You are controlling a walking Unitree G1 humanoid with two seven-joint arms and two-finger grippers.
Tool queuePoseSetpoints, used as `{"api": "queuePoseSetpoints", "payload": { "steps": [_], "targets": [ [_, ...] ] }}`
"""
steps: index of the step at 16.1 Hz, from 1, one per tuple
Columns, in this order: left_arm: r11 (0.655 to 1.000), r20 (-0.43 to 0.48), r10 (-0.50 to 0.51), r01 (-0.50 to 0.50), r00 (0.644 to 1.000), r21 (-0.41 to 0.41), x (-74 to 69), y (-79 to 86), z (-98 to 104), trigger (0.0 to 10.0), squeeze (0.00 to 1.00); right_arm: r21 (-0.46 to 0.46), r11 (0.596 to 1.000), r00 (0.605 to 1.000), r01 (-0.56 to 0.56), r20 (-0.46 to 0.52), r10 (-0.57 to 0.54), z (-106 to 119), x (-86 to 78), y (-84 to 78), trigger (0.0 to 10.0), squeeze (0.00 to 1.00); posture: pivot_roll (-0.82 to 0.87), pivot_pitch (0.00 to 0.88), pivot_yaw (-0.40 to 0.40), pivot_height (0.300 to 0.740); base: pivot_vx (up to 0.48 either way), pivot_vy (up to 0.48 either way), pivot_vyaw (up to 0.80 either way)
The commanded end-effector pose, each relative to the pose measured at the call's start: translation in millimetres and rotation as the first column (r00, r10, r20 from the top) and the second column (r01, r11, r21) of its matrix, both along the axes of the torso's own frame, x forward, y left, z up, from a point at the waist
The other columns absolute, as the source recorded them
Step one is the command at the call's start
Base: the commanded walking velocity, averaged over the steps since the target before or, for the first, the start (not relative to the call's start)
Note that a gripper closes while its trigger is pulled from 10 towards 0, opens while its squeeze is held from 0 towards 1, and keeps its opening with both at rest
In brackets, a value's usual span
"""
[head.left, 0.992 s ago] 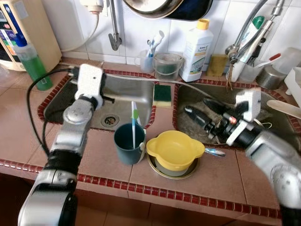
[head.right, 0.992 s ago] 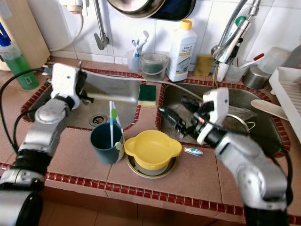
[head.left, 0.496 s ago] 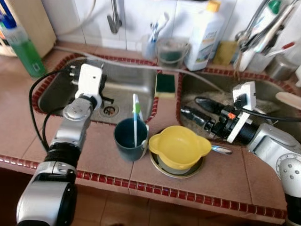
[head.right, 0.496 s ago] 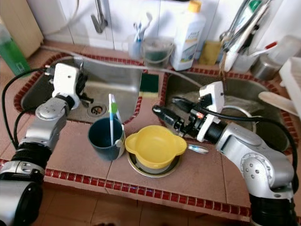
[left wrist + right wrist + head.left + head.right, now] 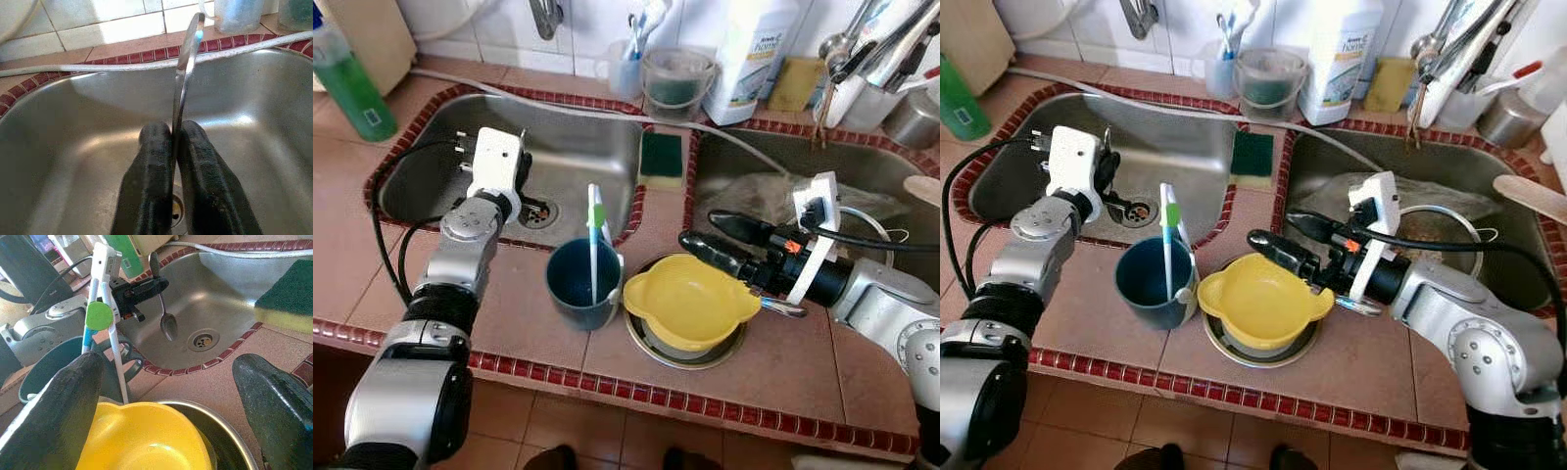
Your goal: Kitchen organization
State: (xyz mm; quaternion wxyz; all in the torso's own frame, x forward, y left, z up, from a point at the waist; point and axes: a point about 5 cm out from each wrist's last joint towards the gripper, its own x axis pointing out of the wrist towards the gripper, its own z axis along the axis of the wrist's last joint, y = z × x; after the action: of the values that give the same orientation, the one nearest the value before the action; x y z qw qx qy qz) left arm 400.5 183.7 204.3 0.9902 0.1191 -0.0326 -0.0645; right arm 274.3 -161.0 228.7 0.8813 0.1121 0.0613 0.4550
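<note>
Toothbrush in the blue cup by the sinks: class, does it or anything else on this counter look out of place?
Yes. The toothbrush stands in the blue cup on a kitchen counter, beside dishes. The yellow bowl sits tilted in a metal bowl. The left gripper pinches a spoon over the left sink.

The light is bright and soft, like daylight, and it seems to come from the upper right side. The steel left sink (image 5: 578, 162) shows pale glare on its back wall. The white wall tiles (image 5: 98, 29) are nearly overexposed. In both wrist views the black fingers (image 5: 58, 411) are close, large and blurred. The head views are quite sharp, with weak shadows on the table (image 5: 773, 367).
</note>
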Motion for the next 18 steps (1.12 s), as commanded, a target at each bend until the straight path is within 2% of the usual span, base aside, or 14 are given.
{"api": "queuePoseSetpoints", "payload": {
  "steps": [1,12,16,17,18],
  "targets": [
    [1.000,0.011,-0.004,0.004,1.000,-0.010,1.6,1.3,4.7,10.0,1.00,-0.004,1.000,1.000,-0.014,0.012,0.014,3.8,-4.3,0.0,10.0,0.00,-0.16,0.251,-0.003,0.740,0.000,0.000,0.00],
    [1.000,0.025,-0.027,0.027,0.999,0.000,3.3,3.9,12.4,10.0,1.00,0.016,1.000,1.000,-0.014,0.027,0.014,3.3,-0.3,5.8,10.0,0.00,-0.13,0.218,0.007,0.740,0.000,0.000,0.00],
    [1.000,0.064,-0.013,0.012,0.998,0.013,1.1,14.5,24.7,10.0,1.00,0.051,0.998,0.998,0.026,0.062,-0.029,3.2,6.9,9.5,10.0,0.00,-0.11,0.189,0.014,0.740,0.000,0.000,0.00],
    [1.000,0.074,-0.006,0.005,0.997,0.015,0.1,18.5,28.8,10.0,1.00,0.067,0.997,0.994,0.049,0.098,-0.056,3.9,10.1,10.2,10.0,0.00,-0.10,0.182,0.015,0.740,0.000,0.000,0.00],
    [1.000,0.083,-0.005,0.004,0.996,0.015,-1.4,21.6,32.2,10.0,0.87,0.078,0.993,0.989,0.087,0.111,-0.095,2.7,14.0,10.8,10.0,0.00,-0.09,0.171,0.018,0.740,0.000,0.000,0.00]
  ]
}}
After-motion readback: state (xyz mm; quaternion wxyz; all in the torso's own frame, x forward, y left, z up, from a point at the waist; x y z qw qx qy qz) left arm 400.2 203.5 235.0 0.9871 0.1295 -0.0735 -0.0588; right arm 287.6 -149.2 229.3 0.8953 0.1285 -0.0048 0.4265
